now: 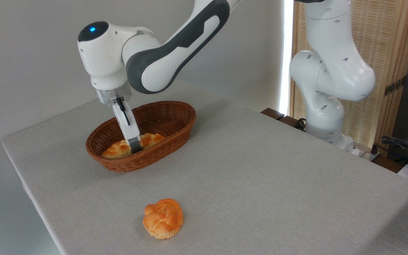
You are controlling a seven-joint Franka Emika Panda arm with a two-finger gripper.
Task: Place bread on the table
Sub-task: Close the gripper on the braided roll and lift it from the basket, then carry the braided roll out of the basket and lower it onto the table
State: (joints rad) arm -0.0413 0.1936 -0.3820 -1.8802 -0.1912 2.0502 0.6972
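Note:
The bread, a long braided golden loaf, lies in the oval brown wicker basket at the back left of the table. My gripper reaches down into the basket at the loaf's middle. I see it edge-on: the near finger stands in front of the loaf, and the far finger is hidden behind it. Loaf shows on both sides of the finger. Whether the jaws press on the loaf cannot be told from this angle.
A round knotted orange bun sits on the grey cloth near the front edge. The arm's white base stands beyond the table's right back edge, with cables further right. The table's left edge runs close to the basket.

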